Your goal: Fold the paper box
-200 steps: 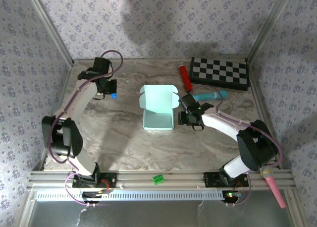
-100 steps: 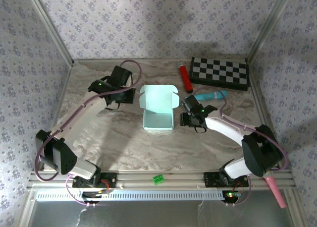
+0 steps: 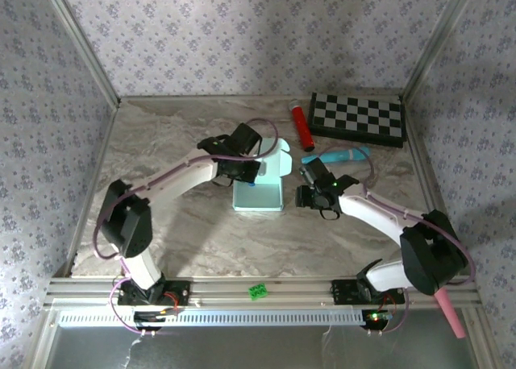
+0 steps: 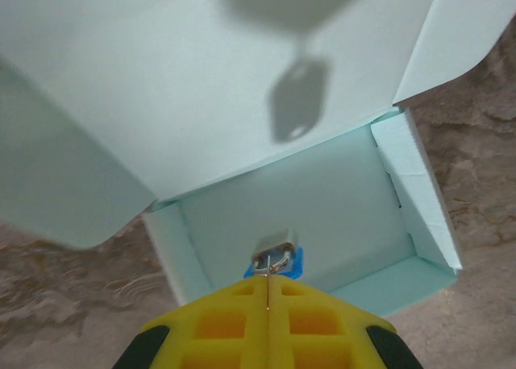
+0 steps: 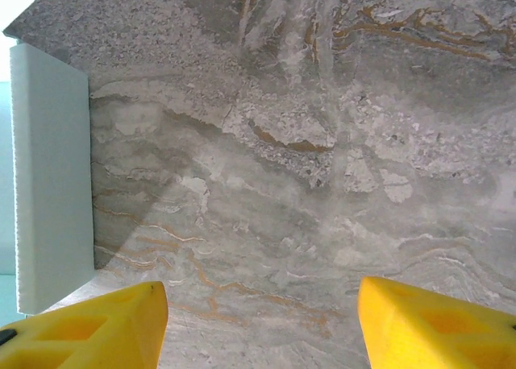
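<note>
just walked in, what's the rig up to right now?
Folding a paper box, mid-job. The paper box sits on the table with its walls up and its lid flap standing open. The left gripper, shut, hangs over the open box with a small blue piece at its tips; whether it grips that piece I cannot tell. The right gripper is open and empty, low over the table just off the box's right wall.
</note>
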You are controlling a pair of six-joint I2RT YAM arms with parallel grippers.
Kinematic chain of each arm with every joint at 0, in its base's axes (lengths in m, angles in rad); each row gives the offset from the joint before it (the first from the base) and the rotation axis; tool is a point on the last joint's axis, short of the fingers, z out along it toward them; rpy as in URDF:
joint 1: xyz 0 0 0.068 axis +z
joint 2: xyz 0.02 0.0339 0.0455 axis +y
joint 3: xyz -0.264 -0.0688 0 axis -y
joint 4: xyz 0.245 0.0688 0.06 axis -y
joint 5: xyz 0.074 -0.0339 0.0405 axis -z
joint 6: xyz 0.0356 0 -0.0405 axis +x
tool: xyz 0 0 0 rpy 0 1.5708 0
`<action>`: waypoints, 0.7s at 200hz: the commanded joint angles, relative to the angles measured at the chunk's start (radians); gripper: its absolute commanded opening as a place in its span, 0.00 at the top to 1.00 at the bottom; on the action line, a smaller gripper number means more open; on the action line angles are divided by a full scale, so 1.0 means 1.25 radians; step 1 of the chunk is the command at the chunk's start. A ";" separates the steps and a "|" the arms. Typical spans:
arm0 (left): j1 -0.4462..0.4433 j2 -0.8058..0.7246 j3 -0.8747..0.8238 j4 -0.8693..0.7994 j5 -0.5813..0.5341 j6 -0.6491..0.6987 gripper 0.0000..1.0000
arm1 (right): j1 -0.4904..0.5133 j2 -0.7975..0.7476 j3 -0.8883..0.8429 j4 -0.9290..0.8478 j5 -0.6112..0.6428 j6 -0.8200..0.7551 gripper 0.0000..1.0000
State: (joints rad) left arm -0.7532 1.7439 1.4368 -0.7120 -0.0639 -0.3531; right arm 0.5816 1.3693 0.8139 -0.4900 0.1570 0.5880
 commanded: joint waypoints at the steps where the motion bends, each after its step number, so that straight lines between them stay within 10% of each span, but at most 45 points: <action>1: -0.012 0.043 0.054 0.021 0.021 0.000 1.00 | -0.007 -0.029 -0.015 -0.015 0.022 0.018 0.34; 77: -0.013 0.177 0.102 0.004 0.038 -0.003 1.00 | -0.017 -0.042 -0.025 -0.013 0.019 0.018 0.34; 140: -0.013 0.153 0.091 0.022 0.074 0.007 0.58 | -0.019 -0.034 -0.015 -0.006 0.018 0.011 0.34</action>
State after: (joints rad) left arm -0.7662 1.9675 1.5414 -0.6949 -0.0040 -0.3527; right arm 0.5629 1.3350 0.7952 -0.4896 0.1608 0.5949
